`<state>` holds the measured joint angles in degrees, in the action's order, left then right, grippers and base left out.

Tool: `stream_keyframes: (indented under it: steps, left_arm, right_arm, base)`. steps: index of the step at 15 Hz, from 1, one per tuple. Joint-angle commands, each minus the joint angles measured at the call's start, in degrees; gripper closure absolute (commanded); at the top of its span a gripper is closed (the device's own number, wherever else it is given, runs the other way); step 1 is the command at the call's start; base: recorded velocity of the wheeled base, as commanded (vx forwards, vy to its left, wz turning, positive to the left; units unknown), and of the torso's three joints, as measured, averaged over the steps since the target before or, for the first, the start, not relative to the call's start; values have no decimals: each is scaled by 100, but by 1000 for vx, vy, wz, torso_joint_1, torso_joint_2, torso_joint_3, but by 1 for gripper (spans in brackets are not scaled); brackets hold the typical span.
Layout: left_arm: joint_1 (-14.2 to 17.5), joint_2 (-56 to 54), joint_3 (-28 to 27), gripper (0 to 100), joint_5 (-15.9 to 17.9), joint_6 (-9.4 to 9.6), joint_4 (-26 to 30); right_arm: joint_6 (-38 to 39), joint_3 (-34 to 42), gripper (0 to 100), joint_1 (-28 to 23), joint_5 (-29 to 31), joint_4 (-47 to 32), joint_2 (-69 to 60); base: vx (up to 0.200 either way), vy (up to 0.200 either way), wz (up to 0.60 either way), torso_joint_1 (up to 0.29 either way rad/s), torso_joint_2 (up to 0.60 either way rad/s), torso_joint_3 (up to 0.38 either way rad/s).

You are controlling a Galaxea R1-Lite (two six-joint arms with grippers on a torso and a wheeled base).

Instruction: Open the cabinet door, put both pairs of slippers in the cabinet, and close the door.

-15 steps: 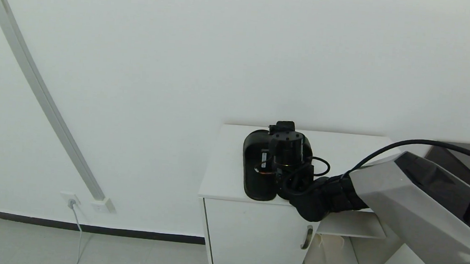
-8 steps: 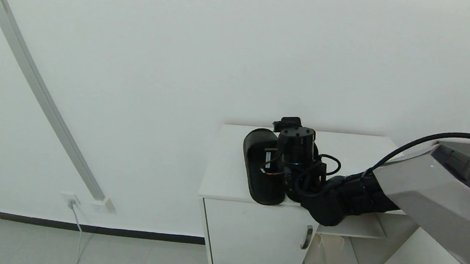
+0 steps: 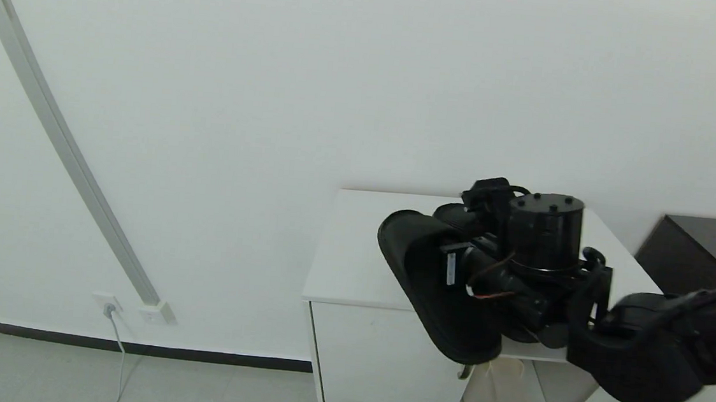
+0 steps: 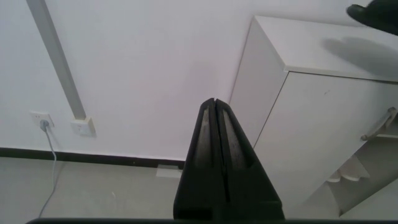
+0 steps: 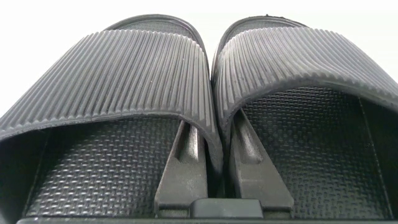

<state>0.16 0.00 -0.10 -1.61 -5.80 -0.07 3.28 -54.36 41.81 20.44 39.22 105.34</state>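
The step in hand was judged to be the stowing of the 2nd pair: the black slippers (image 3: 446,297) were held above the cabinet (image 3: 353,258) top, heels out over its front edge, while the white slippers (image 3: 497,384) already stood on a lower shelf of the open right side. The next move would call for lowering the pair and carrying it in onto a shelf without catching the shelf edge. The right gripper (image 5: 217,180) had 1 finger under each strap, clamping the 2 inner edges together, its arm bent over the cabinet; the left gripper (image 4: 214,124) was closed on nothing, well apart to the left.
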Motion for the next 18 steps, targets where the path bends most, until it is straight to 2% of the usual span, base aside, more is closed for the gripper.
stream_keyframes:
  steps: [1,4,15,18]
  left_arm:
    - [2,9,1,100,-6,0,-1]
    - [2,0,1,100,-6,0,-1]
    - [2,9,1,100,-6,-9,-1]
    - [2,9,1,100,-6,-9,-1]
  right_arm:
    - [-170,1296,100,64,-744,7,-1569]
    - [-196,1850,100,73,-1078,-257,-2158]
    - [-179,1982,100,81,-1060,-380,-2026]
    - [-179,1999,100,81,-1060,-380,-2026]
  base:
    - [0,0,0,0,0,0]
    - [0,0,0,0,0,0]
    - [0,0,0,0,0,0]
    - [-200,0,0,12,6,2]
